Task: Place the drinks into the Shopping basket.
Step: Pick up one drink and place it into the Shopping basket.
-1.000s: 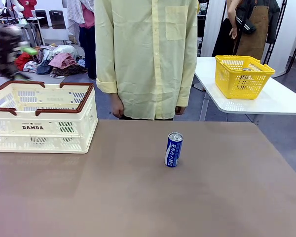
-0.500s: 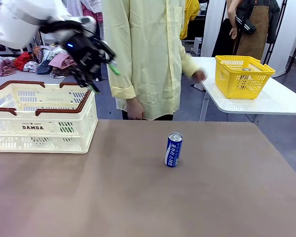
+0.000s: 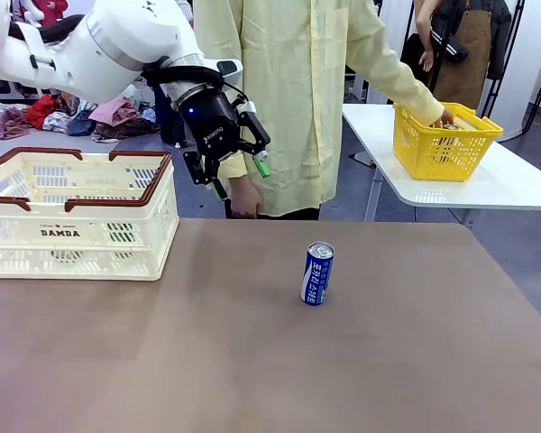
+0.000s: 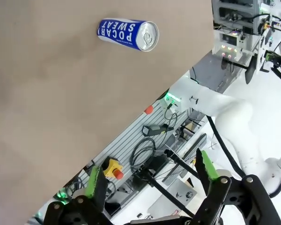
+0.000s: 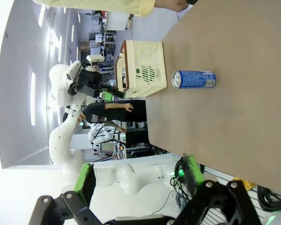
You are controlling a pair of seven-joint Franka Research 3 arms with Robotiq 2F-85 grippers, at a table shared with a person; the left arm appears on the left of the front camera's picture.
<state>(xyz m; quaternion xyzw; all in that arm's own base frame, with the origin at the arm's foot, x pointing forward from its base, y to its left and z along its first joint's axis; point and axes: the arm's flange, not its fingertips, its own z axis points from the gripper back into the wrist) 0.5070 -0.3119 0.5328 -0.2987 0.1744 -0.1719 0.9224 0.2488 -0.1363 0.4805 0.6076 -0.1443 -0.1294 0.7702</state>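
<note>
A blue drink can [image 3: 317, 273] with white lettering stands upright near the middle of the brown table. The cream Shopping basket [image 3: 36, 233] with brown rim handles sits at the table's far left. My left gripper [image 3: 241, 179] hangs open and empty in the air between basket and can, above the far edge. In the left wrist view the can [image 4: 128, 33] lies far ahead of the gripper [image 4: 150, 176], whose green-padded fingers [image 4: 96, 180] stand wide apart. The right gripper [image 5: 138, 176] is open and empty, off the table's near side, facing the can [image 5: 193, 79] and basket [image 5: 143, 70].
A person in a pale yellow shirt [image 3: 288, 90] stands at the far edge, one hand [image 3: 444, 115] reaching into a yellow basket [image 3: 442, 144] on a white side table [image 3: 487, 185] at the right. Bare brown tabletop [image 3: 252, 361] surrounds the can.
My left arm has swung in from the left, over the Shopping basket, toward the middle. The person has reached an arm out to the yellow basket. The can has not moved.
</note>
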